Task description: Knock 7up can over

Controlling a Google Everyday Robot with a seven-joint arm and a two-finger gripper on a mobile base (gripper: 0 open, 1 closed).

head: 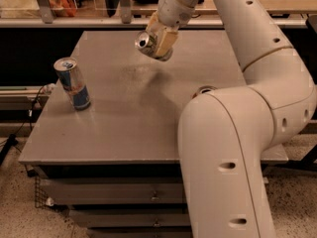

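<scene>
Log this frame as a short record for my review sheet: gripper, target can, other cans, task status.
gripper: raised over the far middle of the table, opening at the 7up can
7up can: clear of the table, tilted, silver top facing left
blue-and-silver can: upright at the table's left side, apart from the gripper
orange-red can: at the right side, only its top shows behind the arm
task status: 7up can not lying on the table yet

Matt smooth table (124,123), glossy plastic arm (228,157), shiny metal 7up can (144,41) at end effector (155,41) above table
</scene>
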